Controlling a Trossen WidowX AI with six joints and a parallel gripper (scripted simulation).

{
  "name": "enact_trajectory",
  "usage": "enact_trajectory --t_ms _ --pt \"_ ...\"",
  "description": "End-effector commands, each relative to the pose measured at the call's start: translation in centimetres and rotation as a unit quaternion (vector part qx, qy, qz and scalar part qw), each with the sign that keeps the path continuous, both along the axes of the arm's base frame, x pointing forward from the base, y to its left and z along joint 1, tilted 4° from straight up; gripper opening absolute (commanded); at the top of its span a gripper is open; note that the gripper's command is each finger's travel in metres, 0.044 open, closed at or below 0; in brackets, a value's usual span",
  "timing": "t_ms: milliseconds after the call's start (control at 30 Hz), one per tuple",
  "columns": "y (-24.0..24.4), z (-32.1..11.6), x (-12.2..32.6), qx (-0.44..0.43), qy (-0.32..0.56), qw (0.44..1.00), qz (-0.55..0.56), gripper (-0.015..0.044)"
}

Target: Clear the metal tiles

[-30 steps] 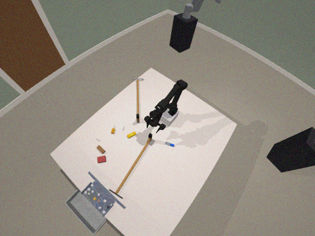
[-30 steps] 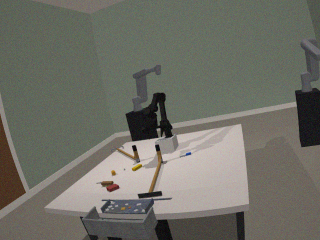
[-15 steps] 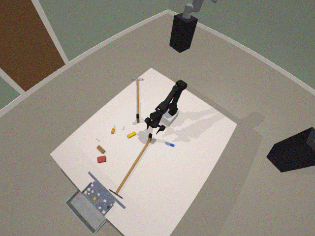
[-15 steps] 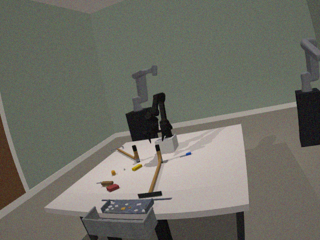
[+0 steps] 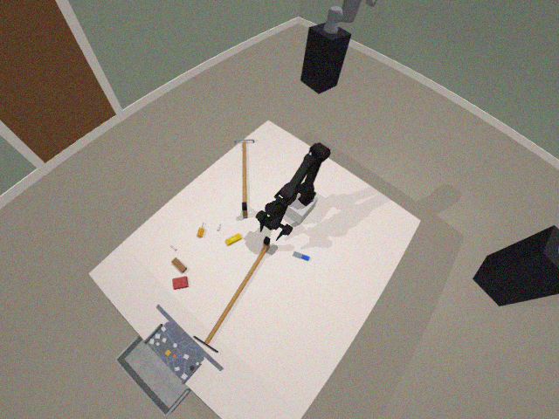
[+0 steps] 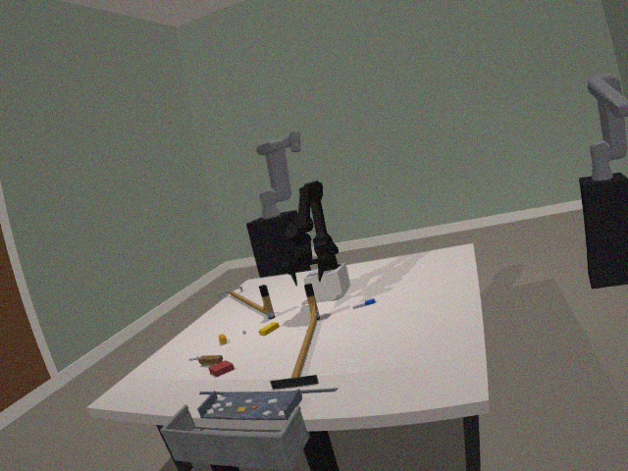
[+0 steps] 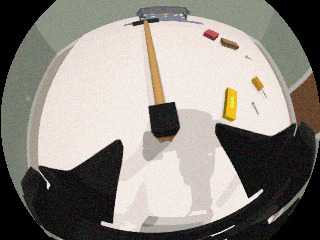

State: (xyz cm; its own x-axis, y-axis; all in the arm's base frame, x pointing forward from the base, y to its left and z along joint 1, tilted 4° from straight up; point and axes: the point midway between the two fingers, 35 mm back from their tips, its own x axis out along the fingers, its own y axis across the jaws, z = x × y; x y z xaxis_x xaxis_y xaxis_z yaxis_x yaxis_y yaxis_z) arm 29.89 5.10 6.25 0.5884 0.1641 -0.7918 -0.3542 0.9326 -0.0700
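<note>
The long scraper [image 5: 237,292] [image 6: 304,344] [image 7: 154,70] lies on the table, its wide dark blade near the steel plate's near edge and its black-capped grip standing up at the arm's end. My gripper [image 5: 270,235] [image 6: 307,281] [image 7: 169,133] is open and empty, close above the black cap, which shows ahead of and between the fingers in the wrist view. The steel bench plate [image 5: 180,335] [image 6: 261,395] bears several white tiles [image 5: 185,356] [image 6: 272,400], an orange tile [image 5: 168,353] [image 6: 241,408] and a few others. The catch box [image 5: 148,374] [image 6: 233,445] [image 7: 163,11] adjoins its far end.
A shorter tool [image 5: 244,171] [image 6: 248,301] lies left of the arm. A yellow block [image 5: 233,239] [image 6: 268,329] [image 7: 230,104], red block [image 5: 180,282] [image 6: 221,368], brown-handled piece [image 5: 179,264], orange screwdriver [image 5: 201,232] and small screws lie left of the scraper; a blue-ended marker [image 5: 300,256] lies right.
</note>
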Motion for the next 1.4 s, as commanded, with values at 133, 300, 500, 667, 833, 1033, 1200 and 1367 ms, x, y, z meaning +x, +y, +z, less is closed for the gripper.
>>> enact_trajectory --t_ms 133,300,500,667,833,1033,1200,1367 --pt "0.3 -1.1 0.7 0.0 0.002 1.0 0.002 0.044" --pt "0.4 -1.6 1.1 0.0 0.002 1.0 0.002 0.044" --pt "0.5 -2.3 1.7 0.0 0.002 1.0 0.002 0.044" --pt "0.7 -2.9 2.1 0.0 0.002 1.0 0.002 0.044" --pt "0.8 -3.5 2.5 0.0 0.002 1.0 0.002 0.044" --pt "0.9 -4.3 2.9 0.0 0.001 1.0 0.002 0.044" --pt "1.1 -4.9 3.3 0.0 0.001 1.0 0.002 0.044" --pt "1.2 -5.6 3.6 0.001 0.001 1.0 0.002 0.044"
